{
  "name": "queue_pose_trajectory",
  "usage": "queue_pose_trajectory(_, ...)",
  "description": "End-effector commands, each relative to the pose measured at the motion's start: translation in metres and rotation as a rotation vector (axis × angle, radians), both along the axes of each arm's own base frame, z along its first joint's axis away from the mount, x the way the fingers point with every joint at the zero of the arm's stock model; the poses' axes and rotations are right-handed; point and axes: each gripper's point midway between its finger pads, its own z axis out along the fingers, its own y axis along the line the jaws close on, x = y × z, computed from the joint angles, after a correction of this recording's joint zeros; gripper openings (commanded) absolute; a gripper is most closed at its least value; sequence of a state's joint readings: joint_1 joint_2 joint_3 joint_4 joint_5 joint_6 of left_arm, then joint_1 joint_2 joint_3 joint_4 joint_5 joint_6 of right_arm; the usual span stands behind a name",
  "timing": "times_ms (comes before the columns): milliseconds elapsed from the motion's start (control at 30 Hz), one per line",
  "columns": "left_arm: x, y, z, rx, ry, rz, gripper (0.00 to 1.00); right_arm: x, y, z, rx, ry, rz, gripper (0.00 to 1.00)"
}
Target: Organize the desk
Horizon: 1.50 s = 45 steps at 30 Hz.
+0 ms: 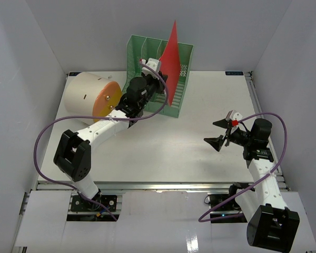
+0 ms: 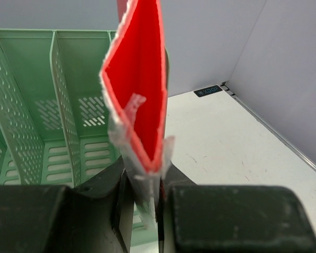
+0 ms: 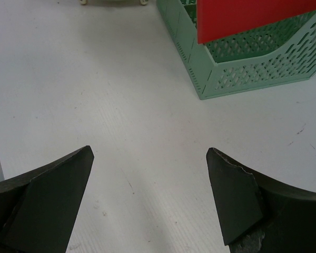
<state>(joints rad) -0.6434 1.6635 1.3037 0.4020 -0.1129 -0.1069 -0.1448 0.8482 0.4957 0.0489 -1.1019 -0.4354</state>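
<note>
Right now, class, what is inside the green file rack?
The slots that show in the green file rack are bare. The red folder, pinched by the left hand, covers the right slot; its inside is hidden.

Matt white desk (image 1: 200,158) faintly scuffed, green perforated plastic file rack (image 1: 185,79), smooth red plastic folder (image 1: 171,58), clear frayed edge

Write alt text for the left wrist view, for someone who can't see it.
The left end effector is shut on the lower edge of a red folder, holding it upright, with a green file rack behind it. The white desk extends to the right.
</note>
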Motion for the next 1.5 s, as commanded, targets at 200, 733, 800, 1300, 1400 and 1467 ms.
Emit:
queue_pose_trajectory(200, 0.021, -0.017, 0.066, -0.04, -0.131, -0.012, 0.0, 0.005, -0.002, 0.016, -0.009, -0.047, 0.003, 0.94)
queue_pose_trajectory(733, 0.026, -0.023, 0.015, 0.007, -0.06, -0.019, 0.0, 0.003, -0.001, 0.017, -0.008, -0.049, 0.007, 0.94)
queue_pose_trajectory(800, 0.026, -0.022, 0.012, 0.014, -0.059, -0.018, 0.0, 0.003, -0.001, 0.017, -0.007, -0.049, 0.007, 0.94)
queue_pose_trajectory(1300, 0.023, -0.033, -0.014, 0.114, -0.016, -0.088, 0.53, 0.005, -0.002, 0.014, -0.011, -0.044, -0.001, 0.94)
queue_pose_trajectory(1400, 0.023, -0.034, -0.009, 0.102, -0.002, -0.089, 0.76, 0.007, -0.004, 0.013, -0.016, -0.042, -0.012, 0.94)
queue_pose_trajectory(1467, 0.021, -0.033, 0.002, 0.093, -0.004, -0.094, 0.83, 0.007, -0.005, 0.012, -0.02, -0.043, -0.017, 0.94)
